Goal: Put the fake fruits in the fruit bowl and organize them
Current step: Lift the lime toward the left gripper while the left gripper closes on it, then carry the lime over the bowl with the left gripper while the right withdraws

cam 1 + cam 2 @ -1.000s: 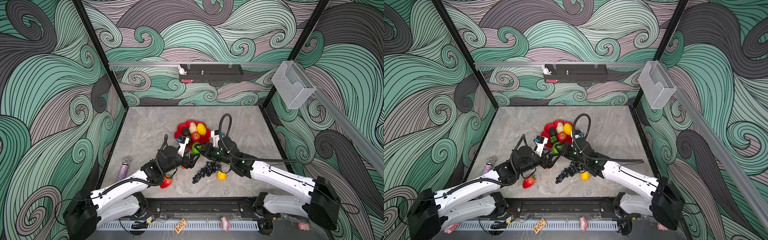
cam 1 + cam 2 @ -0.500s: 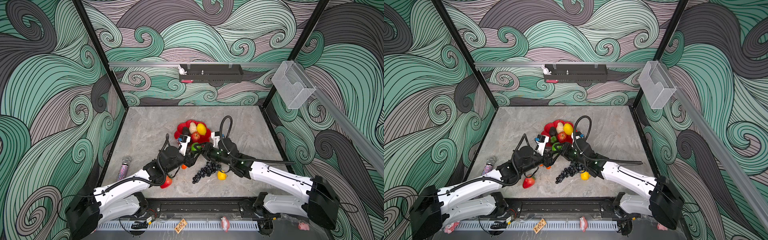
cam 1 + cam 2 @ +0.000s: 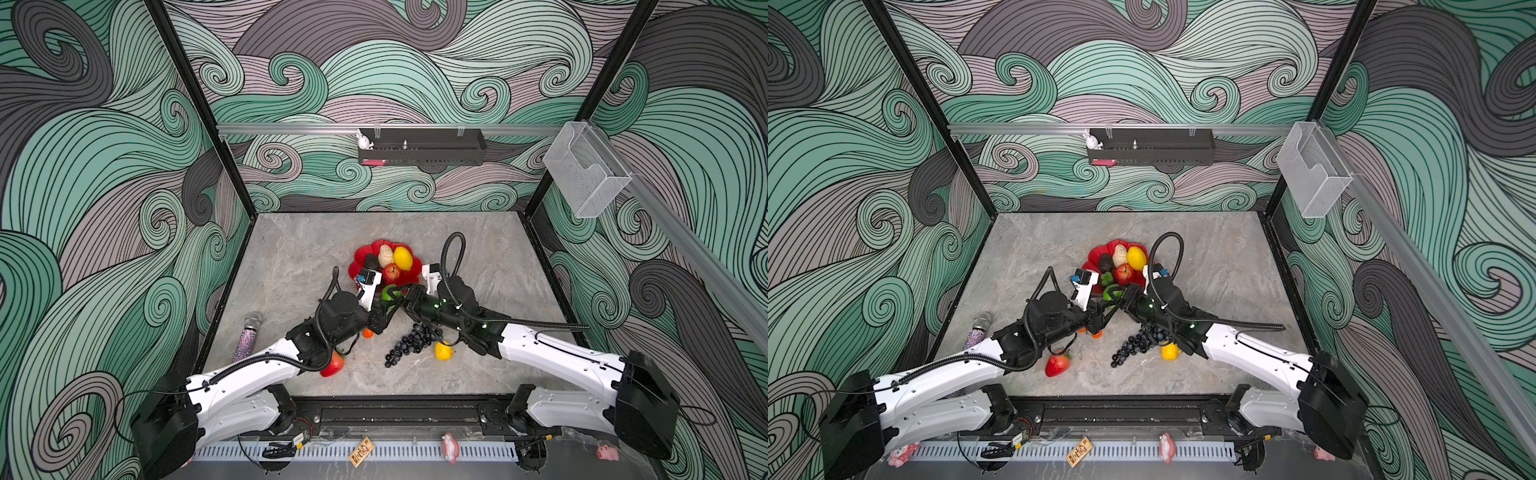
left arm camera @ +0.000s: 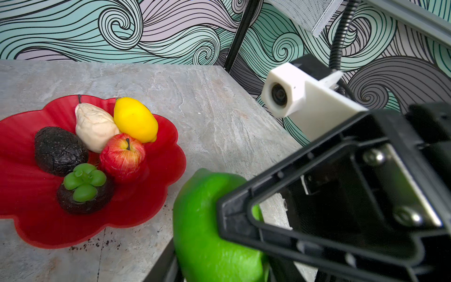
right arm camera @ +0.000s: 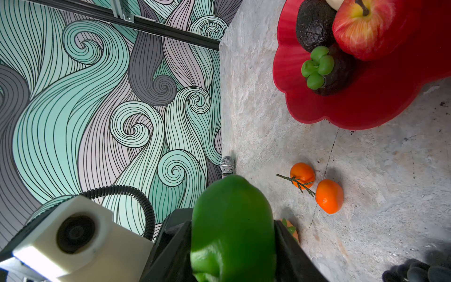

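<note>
Both arms meet nose to nose at the green lime (image 3: 390, 292), held off the table (image 3: 291, 266), it seems, just beside the near rim of the fruit bowl (image 4: 36, 219). In the right wrist view the right gripper (image 5: 233, 246) has its jaws pressed on the lime's two flanks, the fruit's long axis running straight out along that arm's reach. The left gripper (image 3: 383, 305) reaches in from the left; one of its fingers (image 4: 163, 266) shows at the lime's edge, the other is masked by the right arm's finger, but those jaws seem to have closed on the lime too. The bowl lies just far and slightly left of the lime, bare red showing beside the mangosteen (image 4: 84, 193) and apple (image 4: 122, 156): a short carry for either arm, I'd judge. The lime's near end is cut off in both wrist views, and in both top views the fingertips overlap too tightly to separate.
</note>
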Tool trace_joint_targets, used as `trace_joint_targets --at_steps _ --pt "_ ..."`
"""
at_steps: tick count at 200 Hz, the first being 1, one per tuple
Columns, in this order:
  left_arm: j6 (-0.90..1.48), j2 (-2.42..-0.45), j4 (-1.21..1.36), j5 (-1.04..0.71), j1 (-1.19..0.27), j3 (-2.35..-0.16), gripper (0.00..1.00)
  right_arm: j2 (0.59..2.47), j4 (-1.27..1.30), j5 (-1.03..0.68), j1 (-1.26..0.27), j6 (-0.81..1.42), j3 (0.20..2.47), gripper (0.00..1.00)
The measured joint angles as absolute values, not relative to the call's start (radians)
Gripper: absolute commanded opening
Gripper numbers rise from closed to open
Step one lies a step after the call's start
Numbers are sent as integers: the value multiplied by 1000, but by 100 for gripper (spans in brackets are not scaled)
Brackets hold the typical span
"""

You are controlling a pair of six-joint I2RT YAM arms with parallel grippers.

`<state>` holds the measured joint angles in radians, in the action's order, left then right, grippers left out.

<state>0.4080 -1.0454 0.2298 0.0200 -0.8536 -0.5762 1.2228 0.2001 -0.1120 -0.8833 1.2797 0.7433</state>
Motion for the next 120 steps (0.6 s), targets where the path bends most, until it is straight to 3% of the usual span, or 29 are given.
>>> trace_joint_targets --at_steps 31,47,86,120 --pt "410 -1040 192 64 -854 -587 30 1204 152 -101 -880 1264 737 86" --pt "403 -1037 159 93 -854 -598 31 1179 111 -86 -872 1253 732 92" --pt "349 -1066 56 141 -821 -678 32 1036 0 -39 -822 1192 686 94" --pt "307 -1237 -70 116 -712 -873 33 860 -133 14 -794 1116 622 94"
